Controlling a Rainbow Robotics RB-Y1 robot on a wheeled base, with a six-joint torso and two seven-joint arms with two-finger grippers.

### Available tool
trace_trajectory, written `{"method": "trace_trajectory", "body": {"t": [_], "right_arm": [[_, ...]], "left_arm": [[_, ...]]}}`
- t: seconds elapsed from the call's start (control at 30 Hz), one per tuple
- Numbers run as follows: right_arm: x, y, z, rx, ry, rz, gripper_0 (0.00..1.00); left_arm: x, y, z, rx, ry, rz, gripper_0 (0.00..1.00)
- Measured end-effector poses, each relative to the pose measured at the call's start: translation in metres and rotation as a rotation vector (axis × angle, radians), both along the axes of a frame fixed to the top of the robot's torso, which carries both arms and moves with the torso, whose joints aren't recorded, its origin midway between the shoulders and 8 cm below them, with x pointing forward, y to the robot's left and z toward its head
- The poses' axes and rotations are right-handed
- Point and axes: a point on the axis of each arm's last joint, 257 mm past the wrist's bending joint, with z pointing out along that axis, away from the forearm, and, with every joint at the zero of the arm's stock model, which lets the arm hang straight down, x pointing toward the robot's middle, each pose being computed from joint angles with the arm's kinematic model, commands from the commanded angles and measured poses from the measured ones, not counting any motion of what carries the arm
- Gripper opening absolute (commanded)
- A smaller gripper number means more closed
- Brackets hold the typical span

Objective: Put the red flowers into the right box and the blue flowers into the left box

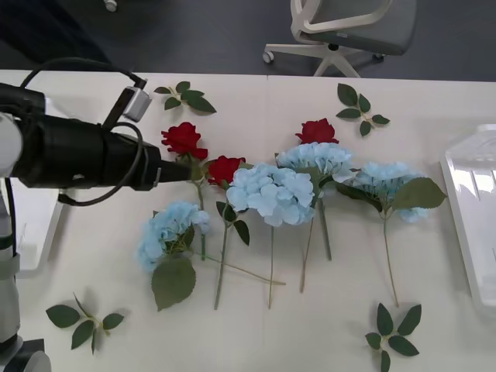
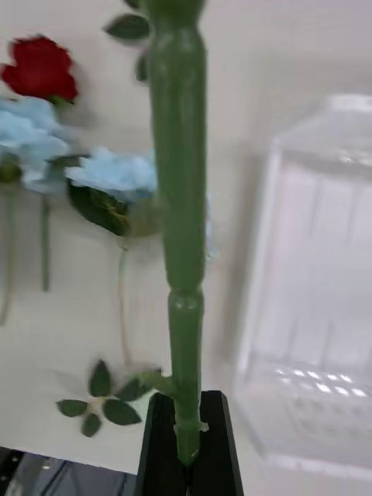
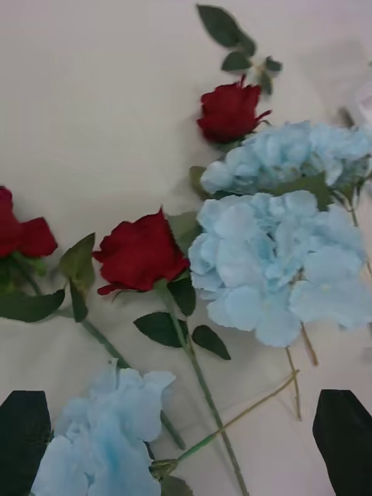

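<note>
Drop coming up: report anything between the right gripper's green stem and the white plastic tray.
Nothing visible: the right gripper, shut on the thin green stem, has the shallow white tray alongside, bare table between. The left gripper hovers open above flowers.

The left gripper [image 3: 186, 442], fingers spread, hangs over crowded red flowers [image 1: 203, 153] and blue flowers [image 1: 271, 191], blooms touching and stems crossing; bare table [image 1: 93, 256] lies toward the robot, dotted by leaf sprigs [image 1: 81, 319]

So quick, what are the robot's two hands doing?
Left end effector: open, above the flowers, holding nothing.
Right end effector: closed on a green stem.
</note>
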Motion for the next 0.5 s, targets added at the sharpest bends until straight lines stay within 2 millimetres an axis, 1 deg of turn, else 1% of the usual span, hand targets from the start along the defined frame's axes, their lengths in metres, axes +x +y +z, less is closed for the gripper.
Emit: {"method": "trace_trajectory", "body": {"t": [0.07,0.2,0.33,0.4,0.5], "right_arm": [[-0.003,-0.012,-0.005,-0.029,0.026,-0.061,0.0],[-0.007,-0.033,-0.015,-0.075,0.06,-0.181,0.0],[-0.003,-0.051,-0.027,-0.156,0.052,-0.24,0.0],[-0.003,-0.064,-0.033,-0.211,0.054,-0.265,0.0],[0.007,-0.081,-0.041,-0.291,0.013,-0.292,0.0]], "left_arm": [[0.002,-0.006,-0.008,0.001,0.043,0.047,1.0],[0.01,-0.01,-0.025,0.027,0.104,0.157,1.0],[0.016,-0.017,-0.039,0.056,0.129,0.229,1.0],[0.019,-0.021,-0.045,0.062,0.14,0.258,1.0],[0.025,-0.026,-0.056,0.072,0.151,0.302,1.0]]}}
